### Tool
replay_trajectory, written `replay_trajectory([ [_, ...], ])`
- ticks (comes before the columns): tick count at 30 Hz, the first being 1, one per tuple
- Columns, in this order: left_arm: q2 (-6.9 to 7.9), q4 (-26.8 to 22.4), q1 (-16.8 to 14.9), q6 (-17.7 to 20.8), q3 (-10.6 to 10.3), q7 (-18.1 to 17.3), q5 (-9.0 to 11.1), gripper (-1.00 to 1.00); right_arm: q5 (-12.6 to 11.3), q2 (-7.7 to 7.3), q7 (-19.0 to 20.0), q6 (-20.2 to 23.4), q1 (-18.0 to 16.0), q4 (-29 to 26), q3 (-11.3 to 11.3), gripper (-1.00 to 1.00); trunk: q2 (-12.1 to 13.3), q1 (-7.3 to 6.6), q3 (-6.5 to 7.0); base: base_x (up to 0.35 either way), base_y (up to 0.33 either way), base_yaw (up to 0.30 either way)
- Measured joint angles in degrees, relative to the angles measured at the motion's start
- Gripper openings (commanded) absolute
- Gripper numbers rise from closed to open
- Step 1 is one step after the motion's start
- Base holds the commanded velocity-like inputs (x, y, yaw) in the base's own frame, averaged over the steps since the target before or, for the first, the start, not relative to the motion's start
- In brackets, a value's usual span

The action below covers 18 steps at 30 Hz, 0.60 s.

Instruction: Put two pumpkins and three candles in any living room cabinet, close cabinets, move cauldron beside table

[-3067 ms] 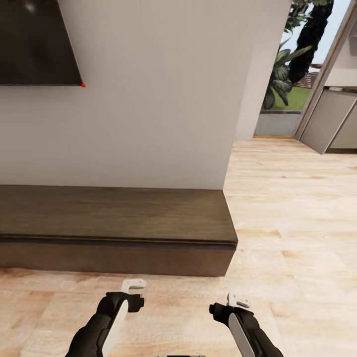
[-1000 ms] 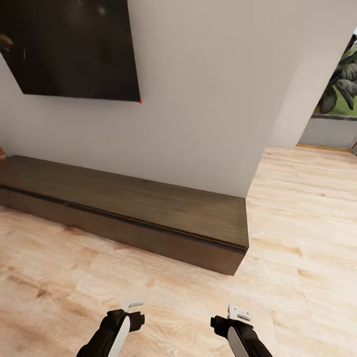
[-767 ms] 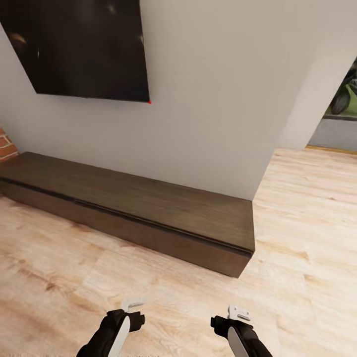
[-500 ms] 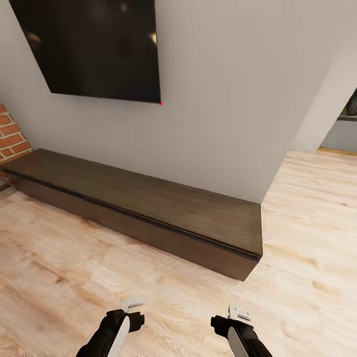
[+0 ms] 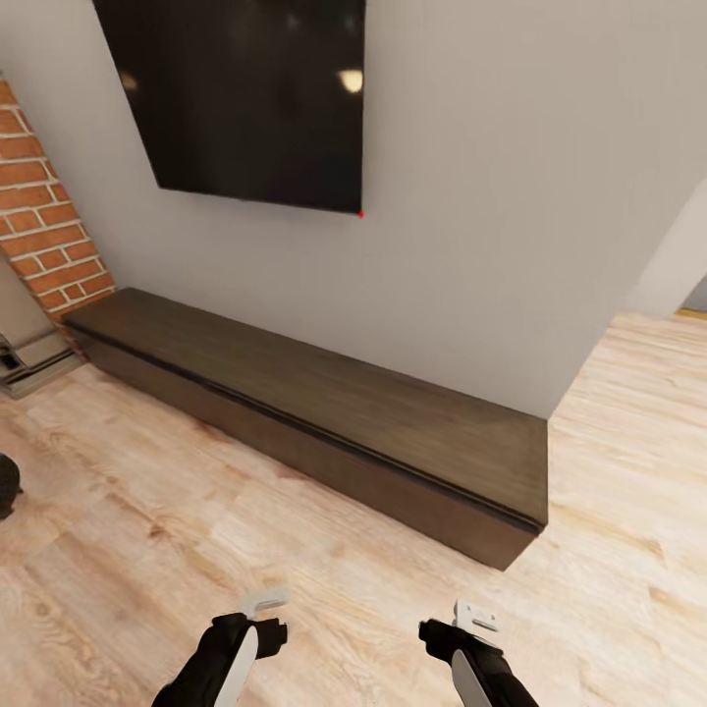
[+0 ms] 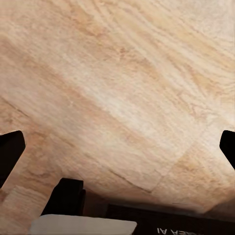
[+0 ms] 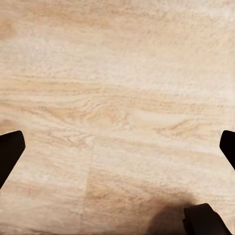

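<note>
I see the long low dark brown wood cabinet [image 5: 324,412] closed ahead; my left hand [image 6: 117,147] and right hand [image 7: 117,147] hang open, empty, above the pale wooden floor [image 5: 128,550].

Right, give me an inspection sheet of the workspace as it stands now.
Surface: light wood-plank floor under both arms.
Job's things: the cabinet, long, low and dark brown, stands against the wall with its fronts closed and its top bare; a dark rounded shape at the edge of the head view is too cut off to identify.
Clutter: nothing seen.
Hands: left hand and right hand hang low over the floor; in the wrist views the fingertips sit wide apart with nothing between them, so both are open and empty.
Cables: nothing seen.
Surroundings: black wall screen above the cabinet, brick wall at its far end, grey wall behind.
</note>
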Motion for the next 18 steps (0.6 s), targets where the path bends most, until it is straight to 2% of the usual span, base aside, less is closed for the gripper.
replay_trajectory([
  [5, -0.04, 0.0, 0.0, 0.02, 0.0, 0.0, -0.08, 1.0, 0.01, 0.0, 0.05, -0.01, 0.0, 0.0, 0.0, 1.0, 2.01, -1.1, 1.32, -0.264, 0.0, 0.135],
  [18, -0.05, 0.0, 0.0, 0.03, -0.05, 0.0, -0.09, 1.0, 0.01, -0.01, 0.07, -0.01, 0.0, 0.0, 0.0, 1.0, 7.22, -3.98, 4.8, -0.016, 0.0, 0.131],
])
